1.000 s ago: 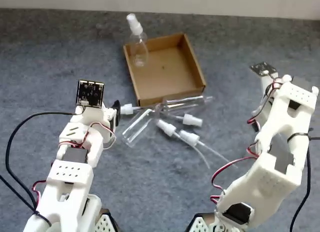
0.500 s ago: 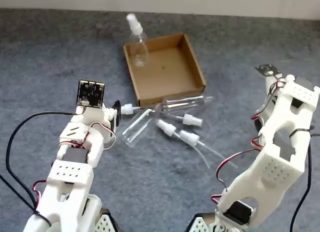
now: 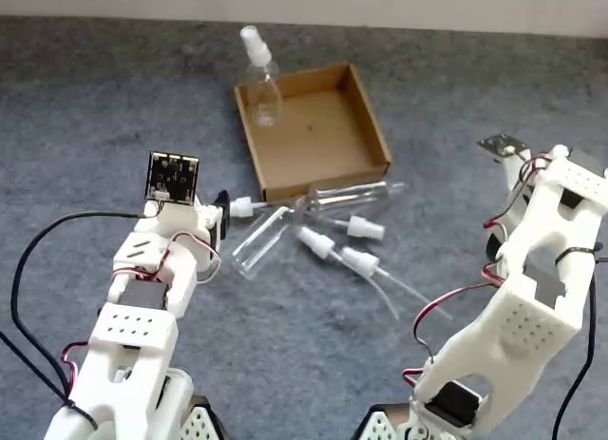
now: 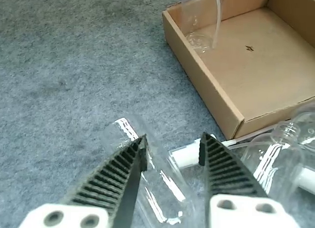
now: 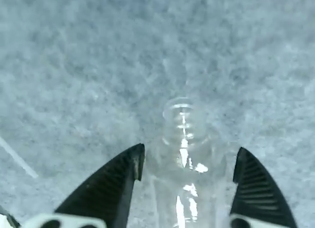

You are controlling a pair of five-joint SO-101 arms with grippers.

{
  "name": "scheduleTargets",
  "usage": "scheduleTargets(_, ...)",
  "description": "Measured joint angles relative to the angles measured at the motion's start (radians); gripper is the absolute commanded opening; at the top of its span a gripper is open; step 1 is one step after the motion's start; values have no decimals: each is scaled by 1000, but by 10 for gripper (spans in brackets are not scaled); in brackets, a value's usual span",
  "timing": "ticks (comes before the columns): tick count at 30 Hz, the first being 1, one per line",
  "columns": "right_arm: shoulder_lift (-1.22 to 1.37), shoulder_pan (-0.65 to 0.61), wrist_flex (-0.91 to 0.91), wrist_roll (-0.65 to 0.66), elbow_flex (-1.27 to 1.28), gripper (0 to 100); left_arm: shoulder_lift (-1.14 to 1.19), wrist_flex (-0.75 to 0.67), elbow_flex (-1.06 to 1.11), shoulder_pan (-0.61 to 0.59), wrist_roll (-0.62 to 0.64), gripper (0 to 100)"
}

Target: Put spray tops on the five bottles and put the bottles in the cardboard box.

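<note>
The right arm (image 3: 532, 269) is lowering slightly; the right gripper (image 5: 189, 149) is open around a clear bottle (image 5: 183, 122). It is looking light, slick; grip mid-body.

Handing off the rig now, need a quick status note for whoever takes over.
Left gripper open, over a lying bottle beside the cardboard box. Right gripper straddles an uncapped bottle; grip unclear.
One capped bottle stands in the box's corner. Other bottles and loose spray tops lie on the carpet in front of the box.
Done: one bottle. To do: cap and box the rest.
</note>
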Motion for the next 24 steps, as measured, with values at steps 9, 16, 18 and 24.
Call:
scheduleTargets(9,46,2,-2,2,12,101,0,0,0,0,0,161)
scheduleTargets(16,48,18,-2,-34,12,5,0,0,0,0,0,161)
scheduleTargets(18,48,20,-2,-81,9,5,0,0,0,0,0,161)
scheduleTargets(24,-54,14,-2,-244,2,5,-58,8,-5,-86,-15,160)
